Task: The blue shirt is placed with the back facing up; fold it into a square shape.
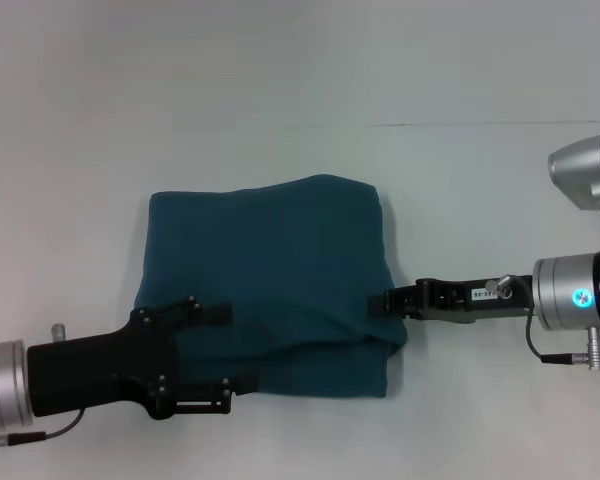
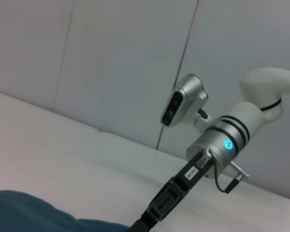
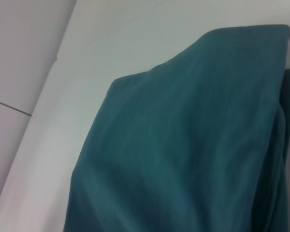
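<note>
The blue shirt (image 1: 275,275) lies folded into a rough square in the middle of the white table (image 1: 300,60), plain side up, with layered edges along its near and right sides. My left gripper (image 1: 235,347) is open, its two fingers spread over the shirt's near left corner. My right gripper (image 1: 378,300) reaches in from the right and its tip touches the shirt's right edge about midway along. The shirt fills about half of the right wrist view (image 3: 183,145). A strip of it shows in the left wrist view (image 2: 29,212), with the right arm (image 2: 222,145) beyond.
The white table surface (image 3: 87,58) runs around the shirt on all sides. A seam line (image 1: 480,124) crosses the far side of the table. Grey wall panels (image 2: 111,58) stand behind the table.
</note>
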`<state>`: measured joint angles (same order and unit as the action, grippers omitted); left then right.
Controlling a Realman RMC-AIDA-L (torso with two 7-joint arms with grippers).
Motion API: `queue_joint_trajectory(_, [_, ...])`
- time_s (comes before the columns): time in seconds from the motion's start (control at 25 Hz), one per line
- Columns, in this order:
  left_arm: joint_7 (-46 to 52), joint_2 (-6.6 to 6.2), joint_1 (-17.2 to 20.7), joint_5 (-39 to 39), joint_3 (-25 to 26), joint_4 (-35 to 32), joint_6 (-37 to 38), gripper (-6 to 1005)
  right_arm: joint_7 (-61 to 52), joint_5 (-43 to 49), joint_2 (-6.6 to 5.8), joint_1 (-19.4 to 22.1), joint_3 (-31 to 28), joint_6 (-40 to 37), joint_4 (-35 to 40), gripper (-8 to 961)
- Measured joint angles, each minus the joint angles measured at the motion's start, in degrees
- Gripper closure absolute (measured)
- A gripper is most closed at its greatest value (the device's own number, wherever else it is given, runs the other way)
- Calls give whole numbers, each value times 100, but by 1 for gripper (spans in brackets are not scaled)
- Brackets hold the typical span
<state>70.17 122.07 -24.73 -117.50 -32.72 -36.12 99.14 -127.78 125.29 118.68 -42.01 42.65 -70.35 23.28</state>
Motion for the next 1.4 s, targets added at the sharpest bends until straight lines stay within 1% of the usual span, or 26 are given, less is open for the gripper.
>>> queue_joint_trajectory(0.12, [6,-6,-2,0,9,0,0,50,19,-2,4,0,17,-44,18,491])
queue_joint_trajectory(0.32, [5,-8,-4,0,12,0,-36,50,59,-6,-2,9,-1,-104,32,699])
queue_joint_trajectory(0.56, [8,-8,-5,0,13,0,-37,50,130,-80,-11,34,-30,-444,239,933])
queue_joint_trajectory(0.68, [23,-8,-7,2,29,-1,-38,50,196,-208,-19,56,-30,-685,343,932])
queue_joint_trajectory(0.84, [79,-8,-14,6,89,-1,-40,50,282,-359,-60,69,-36,-925,411,932])
queue_joint_trajectory(1.12, [154,-15,-14,22,211,-1,-9,50,264,-395,-74,66,-38,-1092,688,930])
queue_joint_trajectory(1.4, [209,-17,-14,80,326,-6,4,51,220,-435,-94,-35,-38,-1317,962,929])
